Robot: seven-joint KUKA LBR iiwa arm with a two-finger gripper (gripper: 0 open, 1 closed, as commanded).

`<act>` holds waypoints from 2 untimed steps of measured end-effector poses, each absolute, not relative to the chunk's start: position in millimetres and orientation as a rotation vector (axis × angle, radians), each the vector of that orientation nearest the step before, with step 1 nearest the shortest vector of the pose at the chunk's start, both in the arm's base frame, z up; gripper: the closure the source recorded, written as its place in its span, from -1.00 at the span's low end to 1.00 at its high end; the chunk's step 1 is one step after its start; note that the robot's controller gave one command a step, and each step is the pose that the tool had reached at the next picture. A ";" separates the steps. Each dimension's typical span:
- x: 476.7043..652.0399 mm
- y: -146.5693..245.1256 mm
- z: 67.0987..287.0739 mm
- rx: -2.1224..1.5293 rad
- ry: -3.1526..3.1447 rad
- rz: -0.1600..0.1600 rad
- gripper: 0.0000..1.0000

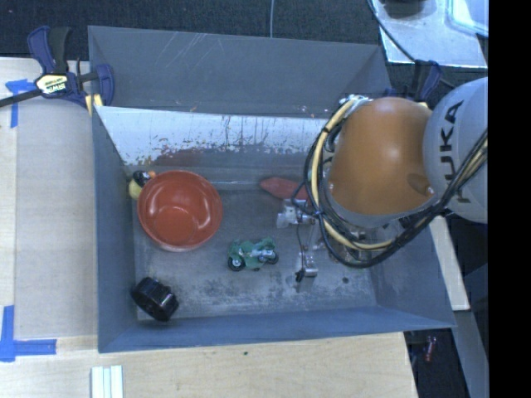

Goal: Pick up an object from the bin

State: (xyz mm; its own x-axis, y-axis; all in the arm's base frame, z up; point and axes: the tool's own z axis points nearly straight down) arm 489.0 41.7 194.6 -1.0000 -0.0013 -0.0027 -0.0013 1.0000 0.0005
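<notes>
Orange-covered wrist point(377, 160) hanging over the right half of the grey metal bin point(249, 73). Jaws sitting low above bare floor, just right of a small green toy motorcycle point(253, 255) lying mid-bin, apart from it. Their spread: cannot tell. Red-orange round bowl point(180, 210) resting at left. Black stubby cylinder point(155, 298) lying in the near-left corner.

1. Grey sheet-metal bin point(241, 73): matt, floor scuffed, back wall streaked with reddish marks (rust or paint, cannot tell).
2. Round orange-red plastic bowl point(179, 209): smooth, glossy.
3. Small green plastic toy motorcycle point(252, 254), right of the bowl: shiny.
4. Stubby black cylinder point(154, 298), below the bowl: matt.
5. Orange domed wrist cover point(377, 156), right of the bowl: smooth, faintly glossy.
</notes>
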 end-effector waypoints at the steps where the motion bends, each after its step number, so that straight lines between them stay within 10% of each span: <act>1: 530.6 65.2 108.8 -0.063 3.134 0.001 -1.00; 2: 537.7 73.2 97.6 -0.110 3.133 0.000 -1.00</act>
